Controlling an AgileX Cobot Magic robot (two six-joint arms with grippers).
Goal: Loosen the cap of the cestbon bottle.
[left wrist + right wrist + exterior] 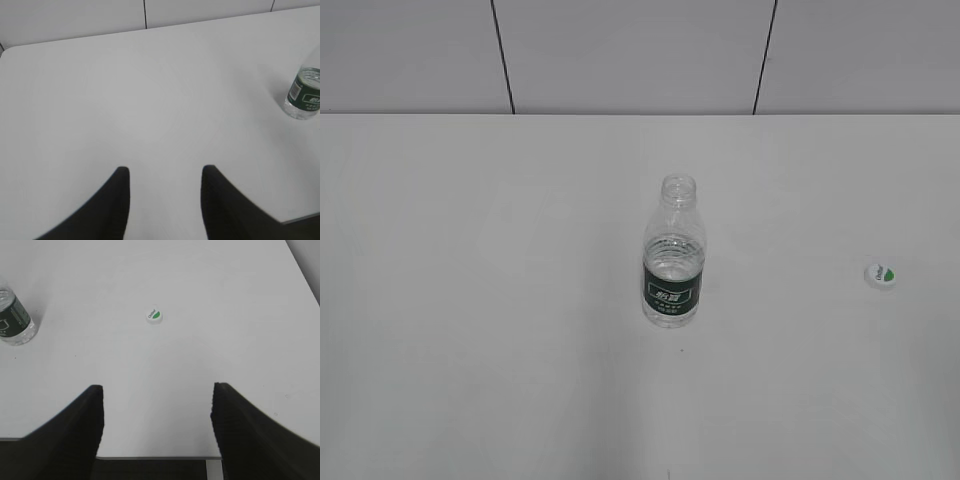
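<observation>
White table (470, 350), grey panelled wall (620, 50)

Cestbon bottle (674, 252) upright near the middle of the white table (470, 330), neck open and uncapped, clear ribbed shoulders above a dark green label band with white characters. Cap (880, 275) well apart to the right, flat on the table close to the right edge of the view, white with a green half-circle mark on top. Behind the table, a pale wall (630, 55) split by two dark vertical seams.
</observation>
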